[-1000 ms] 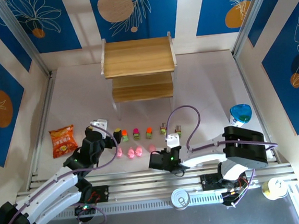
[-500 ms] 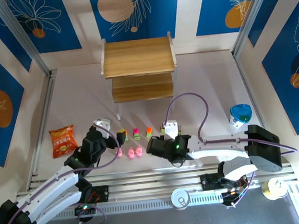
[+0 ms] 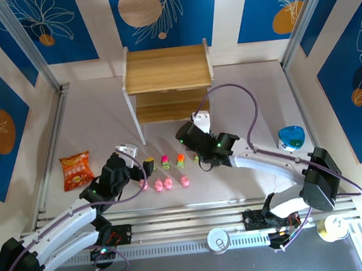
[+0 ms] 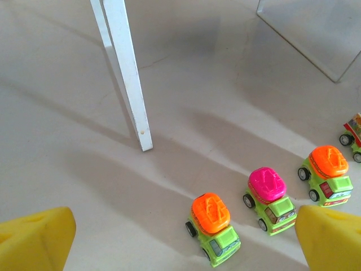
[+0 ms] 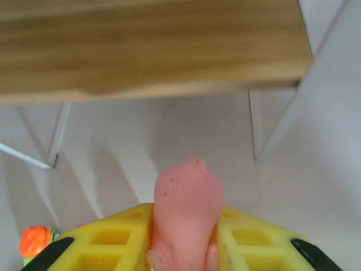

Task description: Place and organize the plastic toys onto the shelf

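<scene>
While my right claw (image 5: pixel 183 248) is pinching one pink figure (image 5: pixel 186 203) at bottom centre, the shelf (image 5: pixel 152 51) is looking bare across the top; four more figures (image 3: pixel 164 184) and the cars (image 3: pixel 165 161) are waiting near my wide-open, empty left claw (image 4: pixel 183 243).

- Overhead: bright, even, diffuse light; counter (image 3: pixel 247 91) uniformly lit, detail sharp.
- Left wrist: soft overlapping shadows band the counter around the shelf leg (image 4: pixel 127 79) and toy cars (image 4: pixel 214 228); yellow pads (image 4: pixel 35 241) blurred.
- Right wrist: pink figure (image 5: pixel 186 209) and shelf board (image 5: pixel 152 51) soft-focused.
</scene>
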### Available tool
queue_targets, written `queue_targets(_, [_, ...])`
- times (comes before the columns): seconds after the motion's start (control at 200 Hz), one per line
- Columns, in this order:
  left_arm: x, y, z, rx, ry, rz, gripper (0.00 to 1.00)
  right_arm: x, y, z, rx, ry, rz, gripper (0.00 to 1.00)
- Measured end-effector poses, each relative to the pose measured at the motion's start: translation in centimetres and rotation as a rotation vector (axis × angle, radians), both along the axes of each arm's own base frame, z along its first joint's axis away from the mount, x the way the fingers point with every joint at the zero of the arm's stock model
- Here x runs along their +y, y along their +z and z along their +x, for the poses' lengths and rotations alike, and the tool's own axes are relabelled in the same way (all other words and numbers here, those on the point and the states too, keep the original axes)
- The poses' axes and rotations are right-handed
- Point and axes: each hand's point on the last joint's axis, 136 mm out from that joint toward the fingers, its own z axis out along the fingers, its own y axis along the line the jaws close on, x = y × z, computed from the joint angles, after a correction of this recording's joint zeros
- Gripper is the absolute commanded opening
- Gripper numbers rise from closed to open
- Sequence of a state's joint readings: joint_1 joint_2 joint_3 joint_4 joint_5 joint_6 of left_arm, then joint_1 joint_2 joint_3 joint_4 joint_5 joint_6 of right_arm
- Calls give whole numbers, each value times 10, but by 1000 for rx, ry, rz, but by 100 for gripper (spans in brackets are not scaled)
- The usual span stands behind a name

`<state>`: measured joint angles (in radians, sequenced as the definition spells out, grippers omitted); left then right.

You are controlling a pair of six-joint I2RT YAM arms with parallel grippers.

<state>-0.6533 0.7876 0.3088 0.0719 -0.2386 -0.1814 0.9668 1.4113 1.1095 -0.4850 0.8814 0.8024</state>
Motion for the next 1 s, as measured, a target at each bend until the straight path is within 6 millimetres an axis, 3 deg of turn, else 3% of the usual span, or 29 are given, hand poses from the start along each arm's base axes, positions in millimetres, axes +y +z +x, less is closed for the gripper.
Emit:
queue_targets(0.435, [-3,0,2,7,-6,1,100,0,5,43,12,-15,-40,29])
queue_targets(1.0, [-7,-3,3,21,-19,3,100,-19,-1,65,14,-67,-65,30])
